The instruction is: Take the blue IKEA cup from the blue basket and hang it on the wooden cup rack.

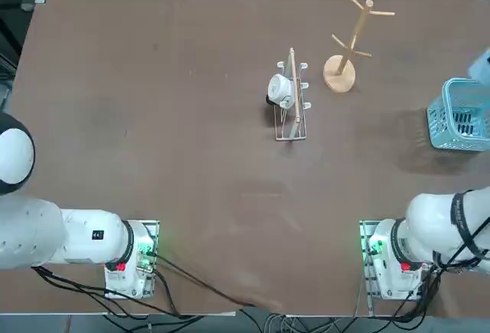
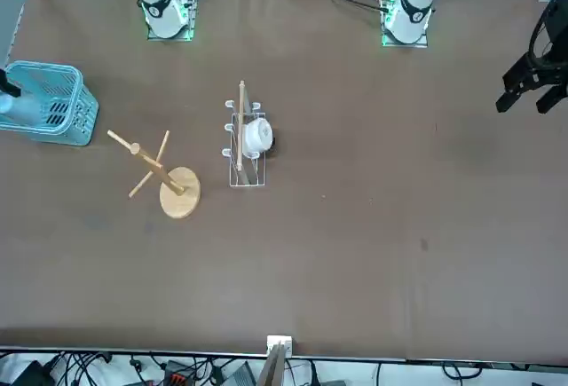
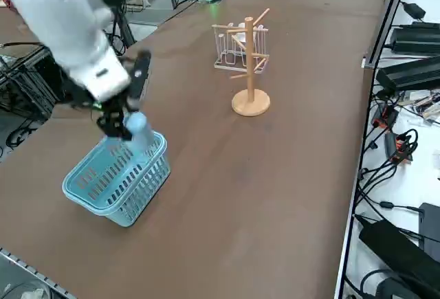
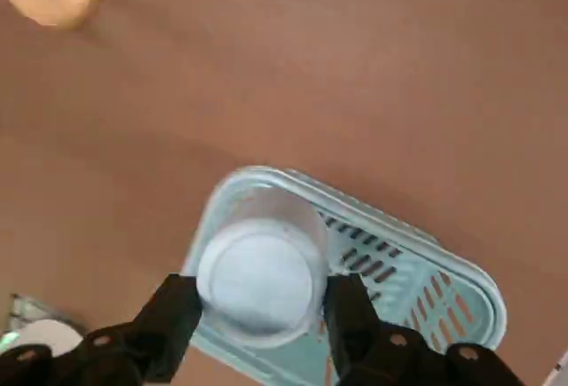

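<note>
The fingers (image 4: pixel 182 315) are pinching the blue IKEA cup (image 4: pixel 262 281) by its sides above the blue basket (image 4: pixel 488 302), presumably keeping a firm grip for carrying it clear toward the wooden cup rack (image 3: pixel 250 102).

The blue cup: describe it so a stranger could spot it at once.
Look for the light blue slotted plastic basket on the brown table. Just over it, the black two-finger right gripper holds the small, pale sky-blue plastic cup. Unlike the basket, the cup is round and smooth-sided, with no slots.
</note>
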### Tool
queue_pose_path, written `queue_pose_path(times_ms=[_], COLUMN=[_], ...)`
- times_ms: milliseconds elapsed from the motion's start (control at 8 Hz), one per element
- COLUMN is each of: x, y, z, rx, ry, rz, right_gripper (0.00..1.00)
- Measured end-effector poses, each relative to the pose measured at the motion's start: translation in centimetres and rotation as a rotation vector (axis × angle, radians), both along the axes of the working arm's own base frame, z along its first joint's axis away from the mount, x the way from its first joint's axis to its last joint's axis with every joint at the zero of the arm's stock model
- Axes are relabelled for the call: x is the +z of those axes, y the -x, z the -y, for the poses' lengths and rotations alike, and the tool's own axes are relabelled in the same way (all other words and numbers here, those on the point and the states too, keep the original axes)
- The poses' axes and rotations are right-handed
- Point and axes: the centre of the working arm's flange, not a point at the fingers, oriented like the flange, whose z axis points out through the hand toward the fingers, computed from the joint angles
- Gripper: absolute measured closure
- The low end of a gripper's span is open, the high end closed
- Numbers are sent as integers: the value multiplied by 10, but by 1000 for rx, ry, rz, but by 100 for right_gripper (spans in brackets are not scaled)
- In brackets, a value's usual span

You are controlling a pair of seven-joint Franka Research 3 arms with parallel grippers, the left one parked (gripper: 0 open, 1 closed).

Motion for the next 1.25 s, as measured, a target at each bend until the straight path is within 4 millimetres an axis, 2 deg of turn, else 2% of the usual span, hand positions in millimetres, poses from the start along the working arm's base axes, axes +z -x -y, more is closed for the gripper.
queue_pose_path(times_ms=[250, 500, 875, 1250], x=[49, 79, 103, 103], y=[-18, -32, -53, -76], z=[-40, -81, -140, -186], rx=[43, 86, 110, 142], ry=[-114, -222, -387, -553], rz=[17, 37, 78, 128], right_gripper=[19, 19, 19, 19])
